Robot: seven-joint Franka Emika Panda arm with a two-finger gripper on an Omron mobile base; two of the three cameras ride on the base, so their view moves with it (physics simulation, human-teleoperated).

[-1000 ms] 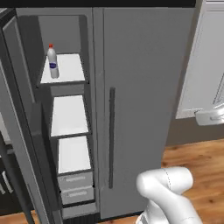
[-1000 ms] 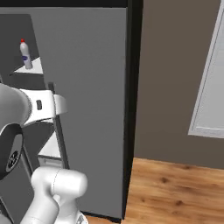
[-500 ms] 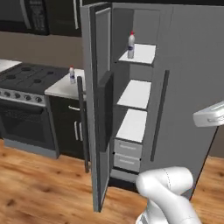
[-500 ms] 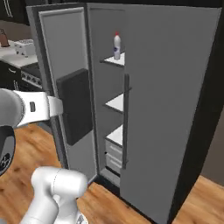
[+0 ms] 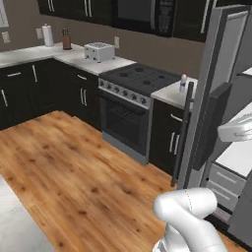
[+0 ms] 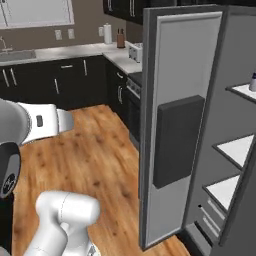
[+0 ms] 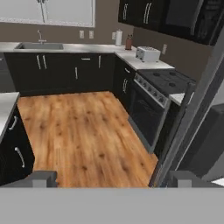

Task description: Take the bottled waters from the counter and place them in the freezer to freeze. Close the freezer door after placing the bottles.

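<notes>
One bottled water (image 5: 183, 82), clear with a red cap, stands on the short marble counter (image 5: 170, 94) between the stove and the fridge. The freezer door (image 5: 216, 93) (image 6: 175, 125) stands wide open, its black dispenser panel facing me. White shelves of the freezer (image 6: 235, 149) show behind it. At the right edge of the right base view, a small bottle (image 6: 253, 81) stands on an upper shelf, cut off by the frame. In the hand view my gripper (image 7: 113, 179) is open, fingertips (image 7: 43, 178) far apart, nothing between them, looking across the kitchen floor past the door edge (image 7: 192, 127).
A black gas stove (image 5: 140, 78) sits left of the bottle's counter. A toaster (image 5: 98, 50) and a paper towel roll (image 5: 47, 35) stand on the far counter, and a sink (image 7: 39, 45) lies under the window. A grey island corner (image 7: 6, 109) juts in at the left over the wood floor (image 5: 74, 167).
The whole picture has swung left from the fridge front to the kitchen, so the cameras moved. The freezer door and the shelved bottle stay put. The gripper stays open.
</notes>
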